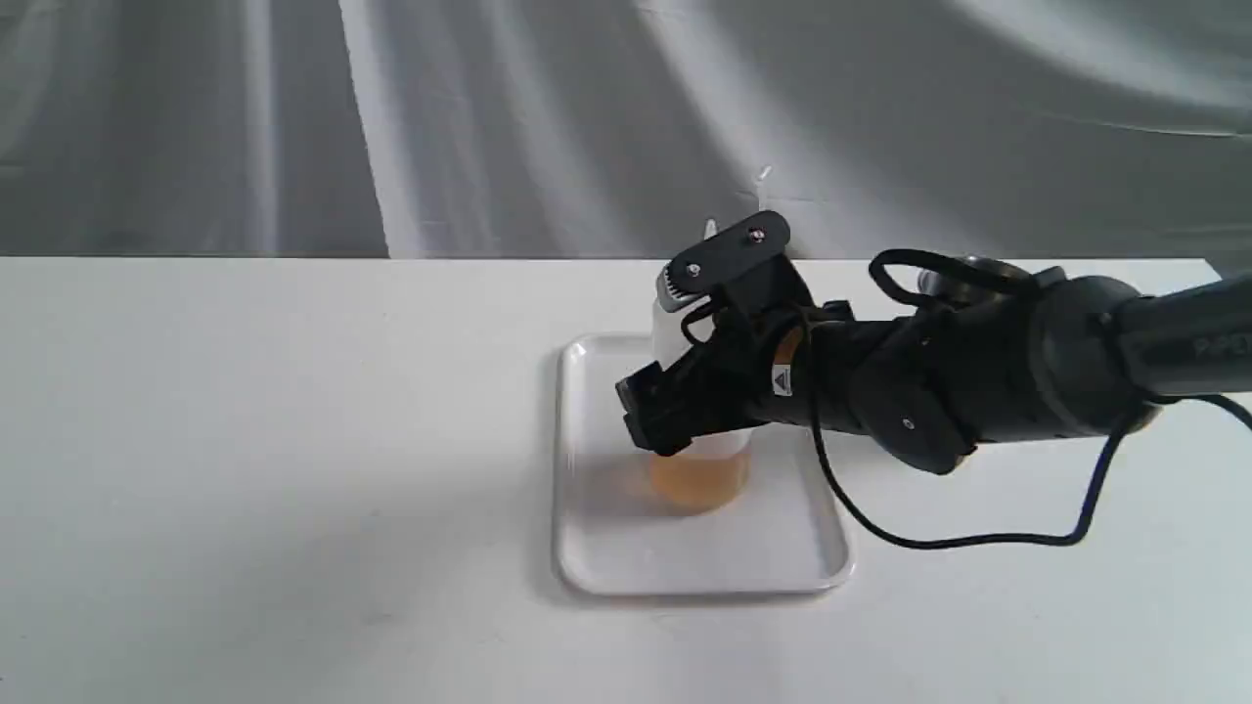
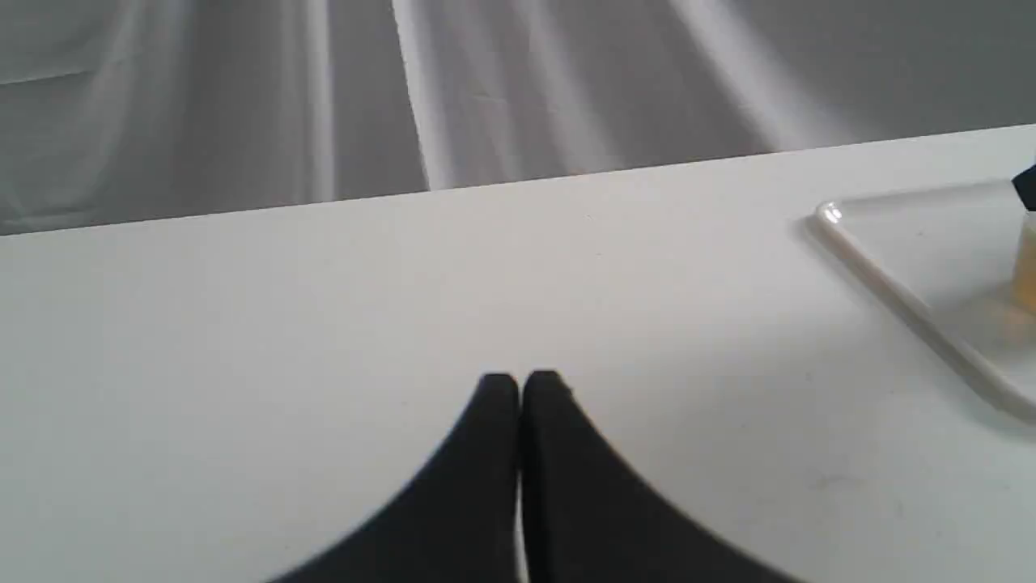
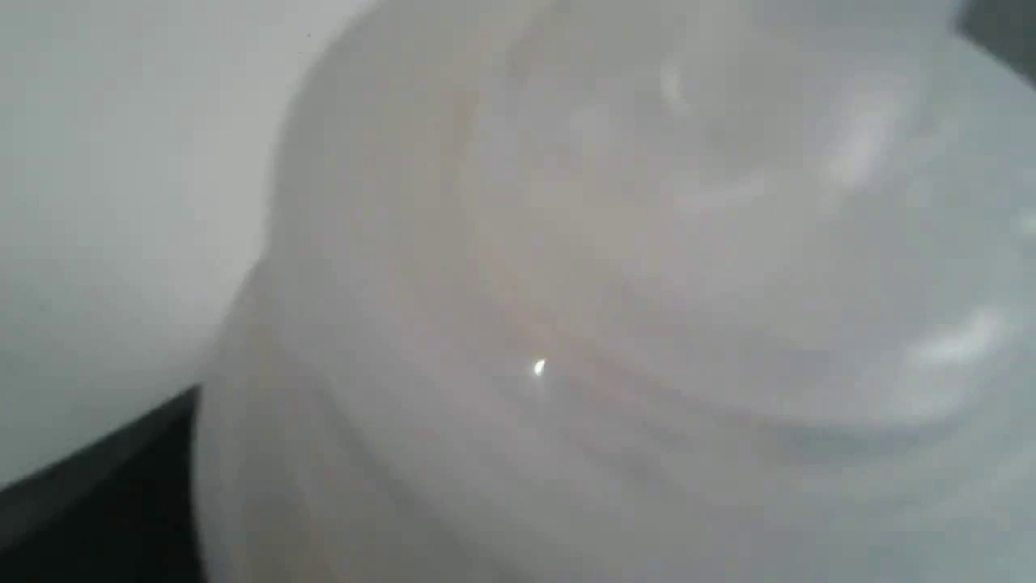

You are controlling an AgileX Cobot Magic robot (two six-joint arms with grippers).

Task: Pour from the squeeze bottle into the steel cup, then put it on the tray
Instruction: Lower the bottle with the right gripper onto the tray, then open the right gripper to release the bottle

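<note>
Step in hand: the first one, grasping the squeeze bottle [image 1: 699, 474] on the tray [image 1: 587, 548]. Pouring looks still to come, judged from the open fingers around the bottle.

- The bottle is upright near the tray's middle, with amber liquid low in it. Its base looks down on the tray floor, but you can't confirm contact from here.
- The right end effector [image 1: 675, 406] is open around the bottle's mid body. 1 finger is beside the near wall and the other is hidden behind it. The right wrist view is filled with blurred bottle wall [image 3: 607, 324], so there's no grip detail there.
- The left end effector [image 2: 520, 385] has its fingers pressed together and holds nothing. It hovers over bare desk [image 1: 245, 440], well apart from the tray rim [image 2: 890, 291].
- The steel cup [image 1: 954, 279] is mostly hidden behind the right arm. Only a bit of rim shows, to the right of the tray's far corner.

Next move, as I judge it: close the fingers on the bottle without crushing the soft wall. Close gently, because the soft plastic may give way and rock the bottle.

In the way:
- The cup sits close behind the arm, so watch the elbow.
- The black cable [image 1: 978, 540] hangs from the right arm just beside the tray's right rim and could snag.

Otherwise there is only the grey draped backdrop [image 1: 489, 117].
</note>
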